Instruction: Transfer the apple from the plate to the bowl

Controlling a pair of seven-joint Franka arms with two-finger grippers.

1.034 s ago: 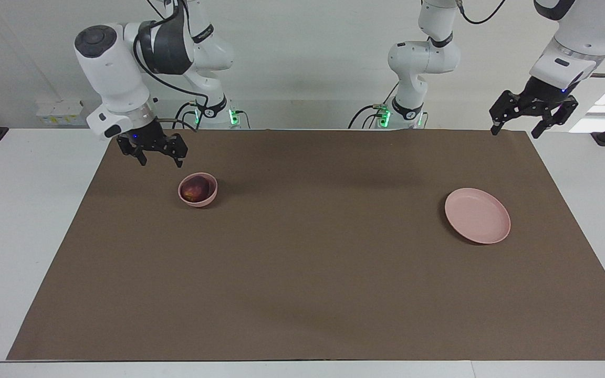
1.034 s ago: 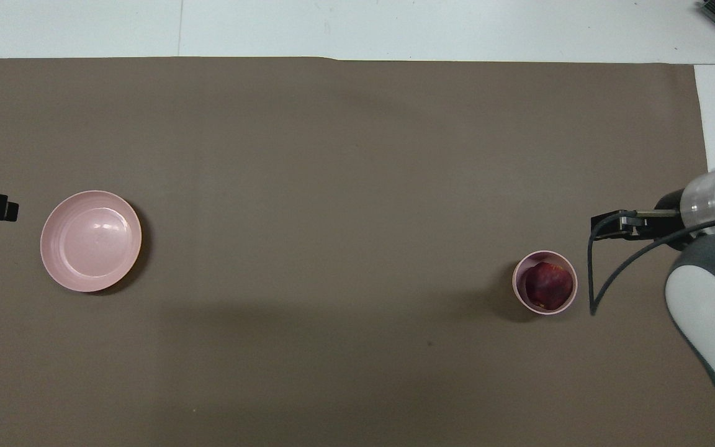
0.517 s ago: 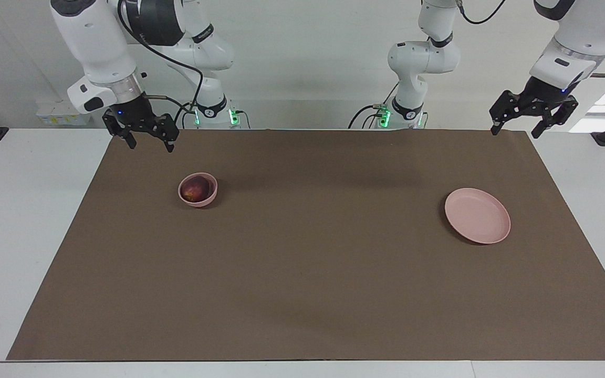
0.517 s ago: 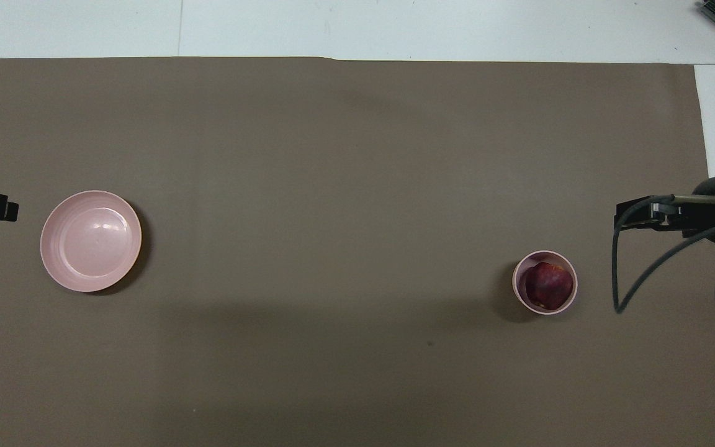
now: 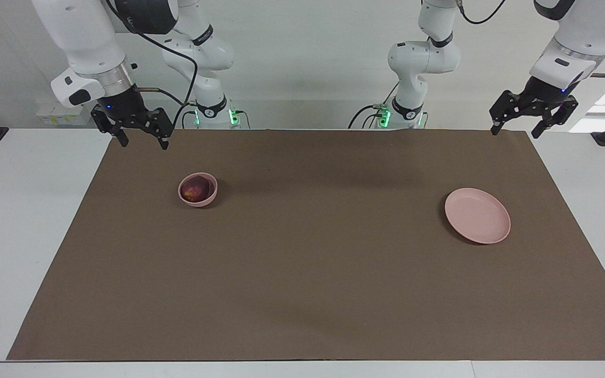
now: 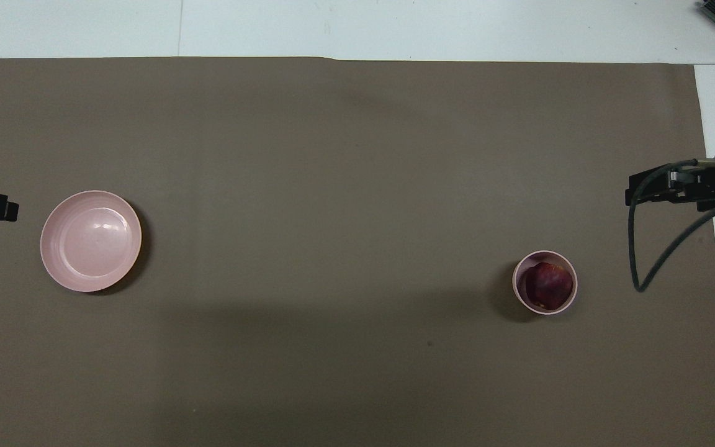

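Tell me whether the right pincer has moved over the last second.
Yes. The right pincer, open and empty, has risen and drawn away from the bowl, toward the right arm's end of the table.

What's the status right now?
Both pincers open, raised, holding nothing: right, left. Apple in bowl; plate bare. Nothing in the way.

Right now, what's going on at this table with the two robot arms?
Nothing is being held at the moment. The small dark red apple sits inside the small deep pink bowl toward the right arm's end of the brown mat, and the wide flat pink plate lies bare toward the left arm's end. The right gripper hangs open and empty above the mat's edge by the robots, clear of the bowl. The left gripper waits open over the mat's corner at its own end.
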